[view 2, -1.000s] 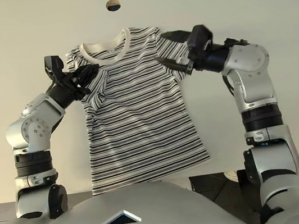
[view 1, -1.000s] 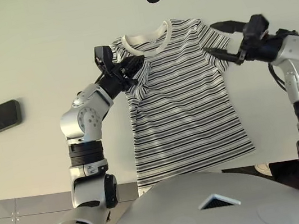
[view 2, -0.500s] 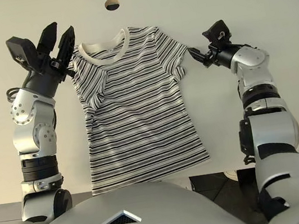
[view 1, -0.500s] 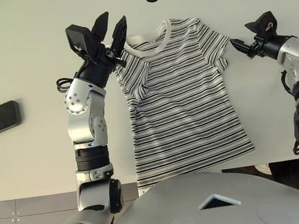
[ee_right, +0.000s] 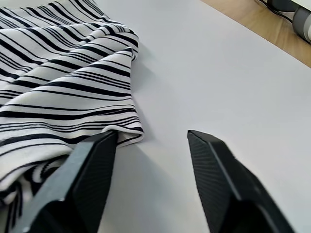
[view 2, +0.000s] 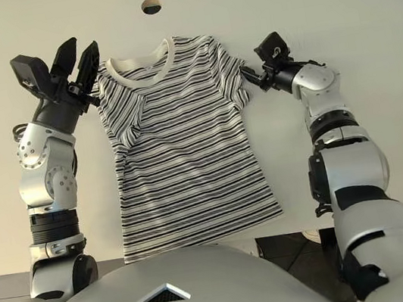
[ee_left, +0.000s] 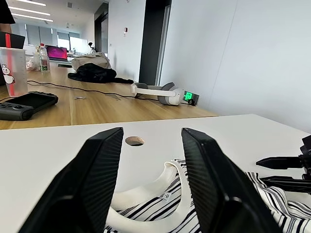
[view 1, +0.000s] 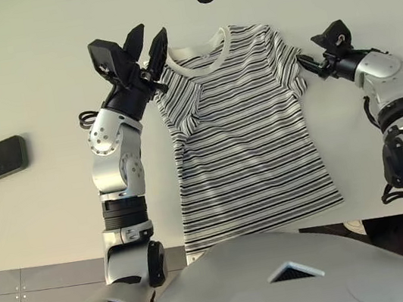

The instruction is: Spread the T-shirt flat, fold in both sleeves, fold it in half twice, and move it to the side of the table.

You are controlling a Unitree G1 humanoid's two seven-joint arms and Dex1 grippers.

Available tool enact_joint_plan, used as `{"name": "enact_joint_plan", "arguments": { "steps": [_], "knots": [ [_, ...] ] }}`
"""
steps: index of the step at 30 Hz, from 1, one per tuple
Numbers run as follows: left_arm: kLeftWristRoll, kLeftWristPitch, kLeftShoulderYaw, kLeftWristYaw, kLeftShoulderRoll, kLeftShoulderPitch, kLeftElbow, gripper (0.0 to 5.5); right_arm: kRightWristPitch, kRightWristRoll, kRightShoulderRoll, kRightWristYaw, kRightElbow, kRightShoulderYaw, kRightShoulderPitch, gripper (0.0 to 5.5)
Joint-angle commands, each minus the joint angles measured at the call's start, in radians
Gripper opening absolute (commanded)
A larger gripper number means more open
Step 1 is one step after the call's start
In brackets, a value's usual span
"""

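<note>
Table point(view 1: 35, 70): white. The T-shirt lies in the middle, collar away from the robot and bottom hem at the near edge.
T-shirt point(view 1: 246, 144): striped, front up, mostly flat. The left shoulder side is already turned in and creased. I judge the step to be sleeve folding, with the right side due.
Left gripper point(view 1: 150, 35): raised off the table just beside the left shoulder, fingers wide apart and holding nothing. It should stay clear of the cloth, or press lightly near the collar to stop the shirt sliding.
Right gripper point(view 1: 305, 67): low at the right sleeve's hem, fingers apart, nothing gripped. One finger is at the cloth edge and the other over bare table; I cannot tell if it touches the cloth.
Right sleeve point(ee_right: 73, 87): out to the side, hem slightly curled.
- Slip one finger under the hem and pinch both layers.
- Lift only a little and carry the sleeve straight across toward the chest.
- Lay it down flat without dragging the body.
</note>
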Motion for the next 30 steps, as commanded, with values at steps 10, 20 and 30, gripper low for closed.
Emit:
{"name": "enact_joint_plan", "arguments": {
  "steps": [10, 20, 30],
  "knots": [
    [-0.006, 0.017, 0.003, 0.008, -0.002, -0.011, 0.011, 2.23, 0.003, -0.01, 0.014, 0.024, 0.007, -0.01, -0.008, 0.32],
    [-0.006, 0.021, 0.006, 0.013, 0.0, -0.018, 0.018, 2.23, 0.001, -0.008, 0.014, 0.04, 0.002, -0.014, -0.006, 0.14],
    [-0.002, 0.017, 0.003, 0.017, -0.005, -0.033, 0.036, 2.23, -0.042, 0.037, 0.001, 0.098, -0.082, -0.055, 0.011, 0.14]
  ]
}}
